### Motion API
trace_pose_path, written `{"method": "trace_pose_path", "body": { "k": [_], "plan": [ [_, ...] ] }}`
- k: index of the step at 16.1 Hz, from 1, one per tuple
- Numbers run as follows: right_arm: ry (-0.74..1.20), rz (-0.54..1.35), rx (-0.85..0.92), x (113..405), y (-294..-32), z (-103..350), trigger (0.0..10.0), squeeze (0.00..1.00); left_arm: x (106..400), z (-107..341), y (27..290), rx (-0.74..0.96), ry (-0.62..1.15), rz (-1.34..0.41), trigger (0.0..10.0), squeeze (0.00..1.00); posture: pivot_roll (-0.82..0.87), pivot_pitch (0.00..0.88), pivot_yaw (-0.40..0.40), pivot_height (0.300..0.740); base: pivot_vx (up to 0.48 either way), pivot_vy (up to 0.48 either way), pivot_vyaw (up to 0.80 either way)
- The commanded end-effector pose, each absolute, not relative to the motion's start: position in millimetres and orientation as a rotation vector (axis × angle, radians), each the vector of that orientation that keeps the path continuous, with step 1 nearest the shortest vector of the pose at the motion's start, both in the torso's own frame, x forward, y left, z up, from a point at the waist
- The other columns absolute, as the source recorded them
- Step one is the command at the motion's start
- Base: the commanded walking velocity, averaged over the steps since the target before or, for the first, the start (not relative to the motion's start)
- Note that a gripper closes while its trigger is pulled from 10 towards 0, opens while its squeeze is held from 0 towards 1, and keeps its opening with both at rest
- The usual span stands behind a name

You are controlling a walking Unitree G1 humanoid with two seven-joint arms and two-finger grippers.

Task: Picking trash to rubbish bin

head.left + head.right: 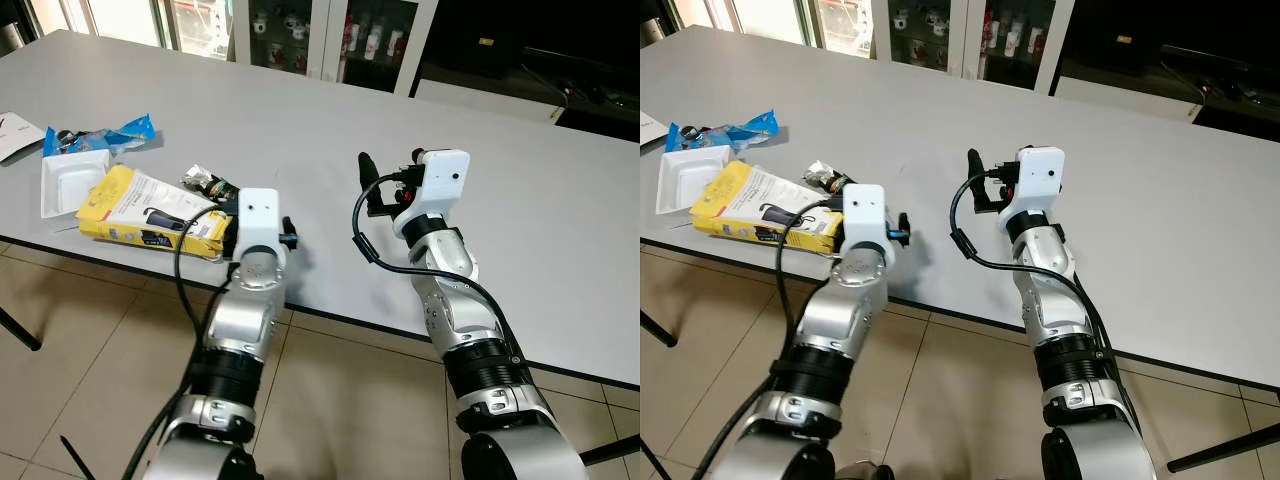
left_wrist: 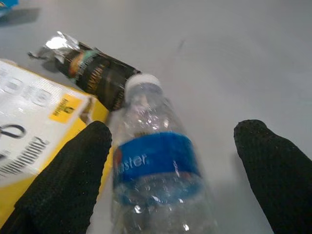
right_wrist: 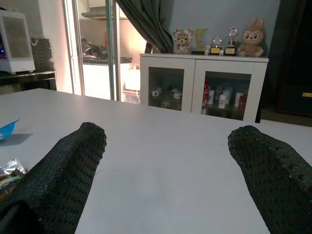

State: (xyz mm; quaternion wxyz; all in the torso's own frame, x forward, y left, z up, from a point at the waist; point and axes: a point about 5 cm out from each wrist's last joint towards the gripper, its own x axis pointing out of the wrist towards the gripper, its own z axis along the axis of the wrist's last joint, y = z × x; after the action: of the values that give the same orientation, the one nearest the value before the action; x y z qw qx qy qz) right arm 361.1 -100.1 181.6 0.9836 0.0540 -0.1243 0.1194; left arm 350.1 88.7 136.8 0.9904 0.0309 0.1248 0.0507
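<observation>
- A clear plastic water bottle [image 2: 156,170] with a blue label and white cap lies on its side on the grey tabletop [image 1: 520,190], near the front edge.
- The left hand [image 2: 170,180] is down at that bottle, its two black fingers [image 2: 63,180] spread wide with one on each side of the bottle's body; neither finger visibly presses on it, so the hand is released, not clamped.
- From the head views the left wrist housing covers the bottle, and the left hand sits low over the tabletop just beside the yellow package.
- Just past the bottle's cap lies a crumpled dark snack wrapper [image 2: 95,73] with a silvery torn end [image 1: 205,182].
- A flat yellow and white package [image 1: 150,210] lies touching the left side of the bottle, with the wrapper at its far corner.
- Beyond the package sits a white plastic tray [image 1: 72,180], and behind that a blue wrapper [image 1: 105,135].
- A sheet of white paper [image 1: 18,135] lies at the far left edge of the tabletop.
- The right hand [image 3: 165,161] is raised above the tabletop well to the right of the trash, fingers [image 3: 63,170] apart and holding nothing.
- Behind the tabletop stands a white cabinet [image 3: 204,85] with glass doors, plush toys [image 3: 251,31] and small trophies on top.
- The floor [image 1: 90,330] below is tiled in beige.
</observation>
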Motion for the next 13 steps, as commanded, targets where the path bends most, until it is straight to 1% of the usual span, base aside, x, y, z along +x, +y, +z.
{"method": "trace_pose_path", "body": {
  "k": [1,3,5,8,9,10,13],
  "plan": [
    [-0.247,0.248,0.111,361.5,-101.0,183.0,10.0,0.0,346.3,136.8,79.5,0.063,0.258,0.087,10.0,0.0,-0.03,0.039,-0.101,0.74,0.0,0.0,0.0],
    [-0.246,0.252,0.11,361.8,-100.8,182.9,10.0,0.0,343.7,133.6,75.2,0.041,0.281,0.084,10.0,0.0,-0.03,0.039,-0.102,0.74,0.0,0.0,0.0],
    [-0.246,0.257,0.107,361.9,-100.7,182.9,10.0,0.0,340.3,132.2,73.3,-0.04,0.309,0.127,10.0,0.0,-0.03,0.038,-0.102,0.74,0.0,0.0,0.0],
    [-0.246,0.271,0.104,361.5,-99.4,183.2,10.0,0.0,339.8,138.2,81.1,-0.065,0.263,0.202,10.0,0.0,-0.03,0.035,-0.101,0.74,0.0,0.0,0.0],
    [-0.246,0.277,0.103,361.2,-98.6,182.9,10.0,0.0,340.3,139.9,87.5,-0.082,0.254,0.246,10.0,0.0,-0.03,0.035,-0.105,0.74,0.0,0.0,0.0],
    [-0.245,0.28,0.102,361.1,-98.4,182.6,10.0,0.0,339.9,138.7,89.9,-0.094,0.266,0.261,10.0,0.0,-0.03,0.036,-0.108,0.74,0.0,0.0,0.0],
    [-0.247,0.287,0.099,361.4,-97.3,183.6,10.0,0.0,337.0,127.7,85.3,-0.154,0.351,0.247,10.0,0.0,-0.03,0.036,-0.109,0.74,0.0,0.0,0.0]
  ]
}}
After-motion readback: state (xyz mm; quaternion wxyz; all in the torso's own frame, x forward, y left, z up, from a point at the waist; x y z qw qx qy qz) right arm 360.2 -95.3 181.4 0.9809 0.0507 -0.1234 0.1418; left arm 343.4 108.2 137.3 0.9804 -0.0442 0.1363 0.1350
